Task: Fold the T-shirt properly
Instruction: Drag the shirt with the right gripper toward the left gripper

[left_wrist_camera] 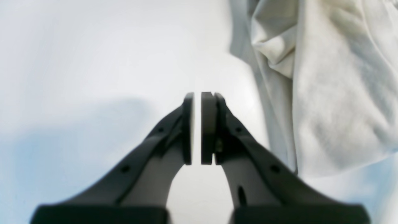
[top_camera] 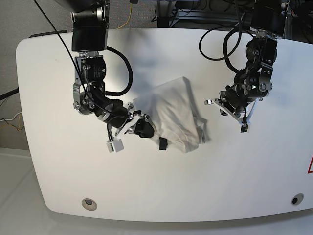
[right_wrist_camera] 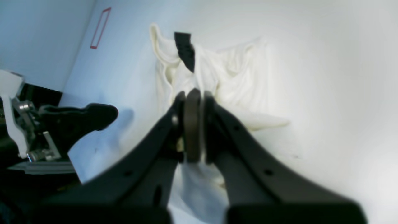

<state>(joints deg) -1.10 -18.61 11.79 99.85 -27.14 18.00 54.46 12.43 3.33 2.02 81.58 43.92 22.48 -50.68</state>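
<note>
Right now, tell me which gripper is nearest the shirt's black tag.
The right gripper, on the base view's left, beside the T-shirt and its black tag. The left gripper hangs across the shirt, over bare table.

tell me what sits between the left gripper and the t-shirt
Nothing: in the base view only bare white table separates the shut left gripper from the crumpled T-shirt. The left wrist view shows the same bare stretch.

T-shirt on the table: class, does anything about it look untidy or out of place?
Yes. The T-shirt lies crumpled in an uneven heap, printed side hidden, creased and bunched rather than flat. Its black tag sticks out at the near edge.
</note>
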